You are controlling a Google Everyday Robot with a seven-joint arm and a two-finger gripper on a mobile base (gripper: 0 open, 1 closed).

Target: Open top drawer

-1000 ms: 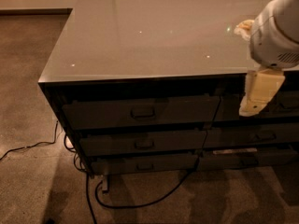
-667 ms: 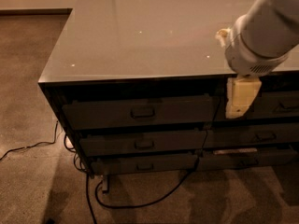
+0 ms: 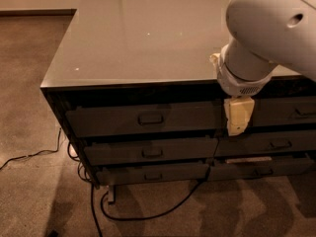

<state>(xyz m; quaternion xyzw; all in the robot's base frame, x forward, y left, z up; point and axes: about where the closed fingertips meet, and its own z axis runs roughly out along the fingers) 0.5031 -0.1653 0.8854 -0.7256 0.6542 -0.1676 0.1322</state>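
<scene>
Jaws on the gripper pointed downward in front of the table; they were spread wide. They hung to the right of the top drawer, by the seam where its front met the neighbouring drawer, well off the handle at its centre. The top drawer looked shut, so the task seemed barely begun.

The main risk, as I judged it, was a miss: closing on the seam or the table's edge instead of the small loop, which offered little to catch. A pull taken off-centre could also skew the wide drawer and jam it. The middle drawer below carried a like handle, so dropping too low could open the wrong one.

The bulky arm hid part of the right side. A cable trailed over the floor beneath the table, below the drawer's path.
</scene>
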